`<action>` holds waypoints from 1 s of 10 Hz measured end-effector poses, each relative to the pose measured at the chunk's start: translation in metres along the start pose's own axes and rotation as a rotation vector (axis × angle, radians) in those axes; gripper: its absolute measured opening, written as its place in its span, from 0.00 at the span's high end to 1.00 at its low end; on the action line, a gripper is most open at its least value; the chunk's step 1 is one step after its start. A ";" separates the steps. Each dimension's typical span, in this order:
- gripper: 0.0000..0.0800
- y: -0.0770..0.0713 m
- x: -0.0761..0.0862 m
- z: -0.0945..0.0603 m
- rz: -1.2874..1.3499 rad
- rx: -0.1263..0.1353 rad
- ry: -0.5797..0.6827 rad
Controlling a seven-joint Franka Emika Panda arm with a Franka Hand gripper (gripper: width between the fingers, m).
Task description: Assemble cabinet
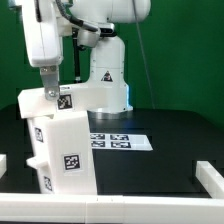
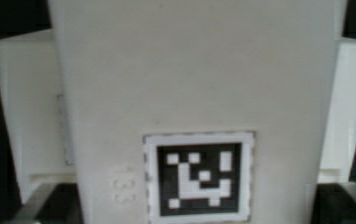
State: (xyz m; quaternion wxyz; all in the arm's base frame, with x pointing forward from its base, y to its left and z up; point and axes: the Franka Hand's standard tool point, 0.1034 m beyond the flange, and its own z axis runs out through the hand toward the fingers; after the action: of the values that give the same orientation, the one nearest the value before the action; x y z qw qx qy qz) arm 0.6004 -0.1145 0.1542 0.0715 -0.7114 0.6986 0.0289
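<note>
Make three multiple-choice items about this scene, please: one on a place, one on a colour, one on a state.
1. In the exterior view, where does the marker board lie from the cabinet?
A. To the exterior view's right
B. On top of it
C. To the exterior view's left

2. What colour is the table surface?
A. White
B. Black
C. Green

3. How does the cabinet stand?
A. Lying flat
B. Upside down in the air
C. Upright on the table

Answers: 1 A, the flat sheet with tags lies right of the box. 2 B, the surface around the sheet is black. 3 C, the tall box rests on the table, with the pincer at its top.
</note>
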 end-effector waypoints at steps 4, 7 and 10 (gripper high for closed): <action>0.30 0.000 -0.012 0.000 0.346 -0.007 -0.026; 0.30 -0.003 -0.021 -0.001 0.578 -0.005 -0.043; 0.30 -0.006 -0.028 -0.002 0.765 -0.004 -0.051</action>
State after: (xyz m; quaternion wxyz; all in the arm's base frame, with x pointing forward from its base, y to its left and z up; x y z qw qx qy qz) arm 0.6058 -0.0865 0.1604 0.0716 -0.3986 0.9114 0.0727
